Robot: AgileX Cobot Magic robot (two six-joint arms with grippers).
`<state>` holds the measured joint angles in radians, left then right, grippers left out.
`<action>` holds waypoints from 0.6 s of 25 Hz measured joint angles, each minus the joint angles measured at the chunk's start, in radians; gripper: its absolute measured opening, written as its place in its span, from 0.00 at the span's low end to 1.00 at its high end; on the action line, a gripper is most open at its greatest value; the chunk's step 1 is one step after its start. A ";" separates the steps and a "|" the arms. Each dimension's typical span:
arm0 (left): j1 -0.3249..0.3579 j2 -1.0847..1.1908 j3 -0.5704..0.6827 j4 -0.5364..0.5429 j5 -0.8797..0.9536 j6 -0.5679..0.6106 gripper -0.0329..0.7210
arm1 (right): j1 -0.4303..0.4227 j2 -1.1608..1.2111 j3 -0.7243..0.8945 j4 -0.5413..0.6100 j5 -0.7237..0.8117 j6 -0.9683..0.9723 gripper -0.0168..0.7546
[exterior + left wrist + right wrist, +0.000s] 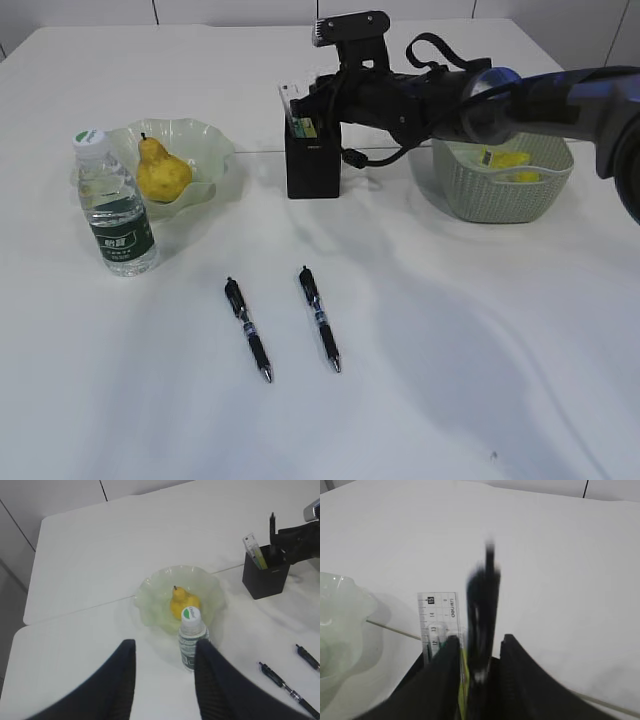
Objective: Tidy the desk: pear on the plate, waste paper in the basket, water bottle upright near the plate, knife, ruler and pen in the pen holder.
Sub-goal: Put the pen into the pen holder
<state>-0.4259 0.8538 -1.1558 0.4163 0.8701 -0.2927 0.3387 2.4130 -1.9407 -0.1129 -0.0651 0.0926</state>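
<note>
The yellow pear (162, 172) lies on the pale green plate (215, 145), and the water bottle (115, 215) stands upright beside it. My right gripper (479, 645) hovers over the black pen holder (312, 170). A black pen (482, 605) stands blurred between its parted fingers, with a gap on one side. A clear ruler (439, 620) and a yellow-green item (308, 127) stand in the holder. Two pens (248, 330) (320, 318) lie on the table. Yellow paper (505, 160) is in the basket (500, 195). My left gripper (165, 652) is open and empty, above the table near the bottle (192, 637).
The right arm stretches across the back right, over the basket. A table seam runs behind the plate and holder. The left wrist view also shows the plate (150, 600), the holder (265, 575) and both loose pens at the lower right.
</note>
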 joint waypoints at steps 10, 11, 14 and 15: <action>0.000 0.000 0.000 0.000 -0.015 0.000 0.41 | 0.002 0.000 -0.031 0.012 0.149 0.002 0.40; 0.000 0.000 0.000 0.000 -0.016 0.000 0.41 | 0.002 0.000 -0.049 0.019 0.179 0.002 0.40; 0.000 0.000 0.000 0.000 -0.016 0.000 0.41 | 0.002 0.000 -0.115 0.050 0.275 0.004 0.40; 0.000 0.000 0.000 0.002 -0.016 0.000 0.41 | 0.002 0.000 -0.138 0.060 0.298 0.004 0.40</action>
<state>-0.4259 0.8538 -1.1558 0.4182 0.8541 -0.2927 0.3411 2.4130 -2.0785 -0.0529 0.2332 0.0964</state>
